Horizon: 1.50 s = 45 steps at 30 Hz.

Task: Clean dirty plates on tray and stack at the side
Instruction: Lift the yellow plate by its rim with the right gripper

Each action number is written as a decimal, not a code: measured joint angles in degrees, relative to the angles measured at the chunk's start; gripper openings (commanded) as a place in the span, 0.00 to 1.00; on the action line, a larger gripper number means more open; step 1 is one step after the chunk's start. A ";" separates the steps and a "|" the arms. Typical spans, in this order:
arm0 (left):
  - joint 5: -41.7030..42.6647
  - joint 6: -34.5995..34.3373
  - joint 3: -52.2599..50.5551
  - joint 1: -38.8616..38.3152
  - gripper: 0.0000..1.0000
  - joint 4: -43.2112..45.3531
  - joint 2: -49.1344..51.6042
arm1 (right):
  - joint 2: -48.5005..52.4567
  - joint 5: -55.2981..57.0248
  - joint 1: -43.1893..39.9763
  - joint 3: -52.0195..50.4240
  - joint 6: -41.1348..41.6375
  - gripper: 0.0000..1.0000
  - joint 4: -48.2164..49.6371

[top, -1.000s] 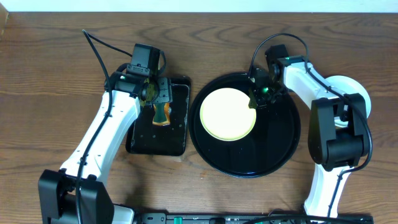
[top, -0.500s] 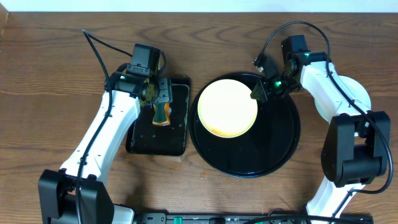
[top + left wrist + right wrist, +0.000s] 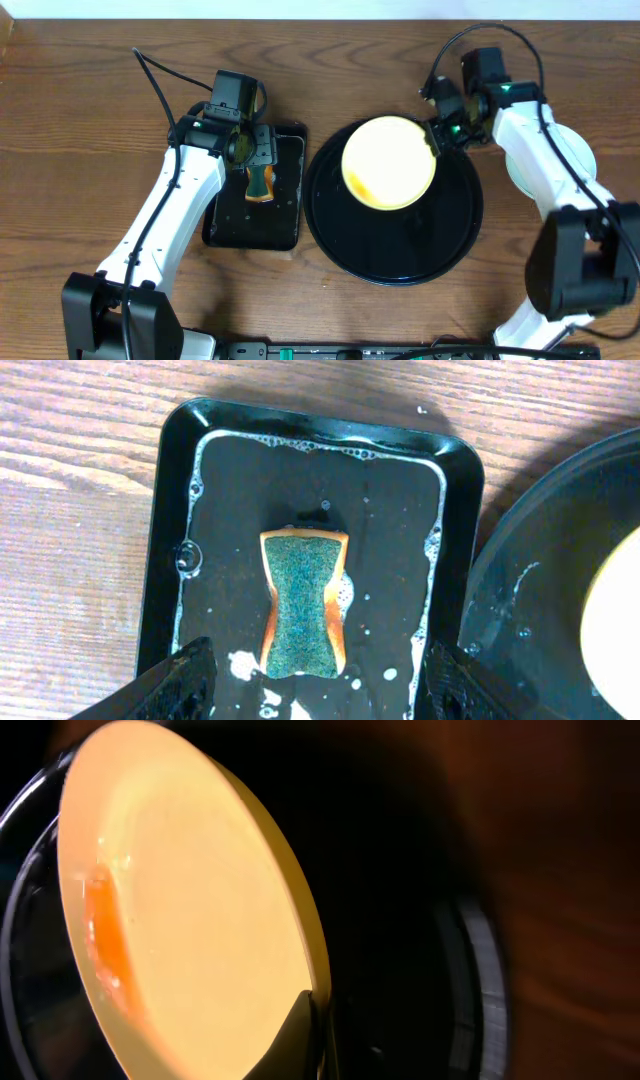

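Right gripper [image 3: 437, 135] is clamped on the rim of the yellow plate [image 3: 389, 162], at the plate's 3 o'clock edge. The plate is tilted over the 12 o'clock part of the round black tray [image 3: 395, 262], and it's unclear whether its low edge touches the tray. An orange sauce streak [image 3: 356, 185] sits at the plate's 8 o'clock.

In the right wrist view the plate is seen at a slant, rim pinched at the fingertips [image 3: 303, 1025].

Left gripper [image 3: 256, 150] hovers over the small rectangular tray [image 3: 165, 540], at 9 o'clock from the round tray. Its fingers [image 3: 185, 678] are spread wide and hold nothing. A green-topped sponge [image 3: 304, 603] lies in soapy water at that tray's centre.

A pale plate [image 3: 585, 160] sits on the table at 3 o'clock from the round tray, partly hidden by the right arm.
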 measured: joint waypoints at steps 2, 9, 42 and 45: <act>0.00 0.00 0.00 0.00 0.69 0.00 0.00 | -2.47 3.15 0.02 0.00 0.00 0.01 0.55; 0.00 0.00 0.00 0.00 0.69 0.00 0.00 | -7.28 16.17 2.21 0.00 0.00 0.01 0.92; 0.02 0.00 0.00 0.00 0.69 0.00 0.00 | -7.30 59.87 23.23 0.00 7.39 0.01 6.82; 0.02 0.00 0.00 0.00 0.70 -0.02 0.00 | -7.30 55.60 19.34 0.00 9.70 0.01 6.75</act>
